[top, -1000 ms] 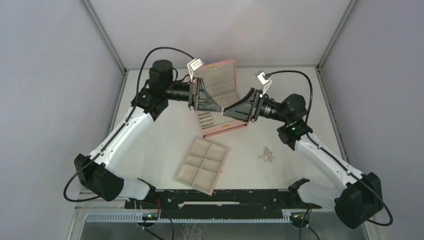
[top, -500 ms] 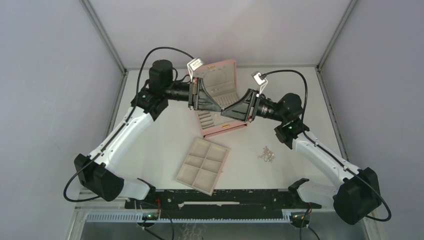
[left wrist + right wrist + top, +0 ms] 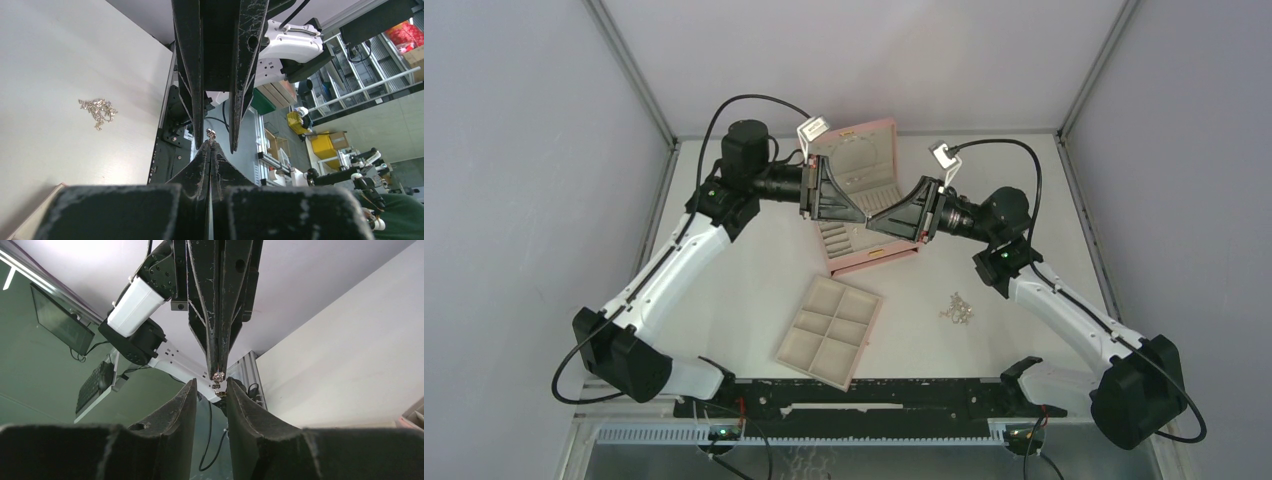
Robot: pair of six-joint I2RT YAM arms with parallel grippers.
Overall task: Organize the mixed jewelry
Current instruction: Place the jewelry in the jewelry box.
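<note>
Right gripper (image 3: 211, 384), moved in and narrowed, half-open astride tiny silver piece (image 3: 218, 376) pinched by shut left gripper (image 3: 210, 146) above pink box (image 3: 869, 150); jewelry heap (image 3: 956, 308) lies on table (image 3: 754, 265); centre piece before closing, left releasing last.

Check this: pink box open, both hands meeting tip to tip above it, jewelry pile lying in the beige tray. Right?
No. The jewelry pile lies on the table, right of the beige tray, not in it; the top view shows this. The pink box is open, and the left hand and right hand do meet tip to tip above it.
</note>
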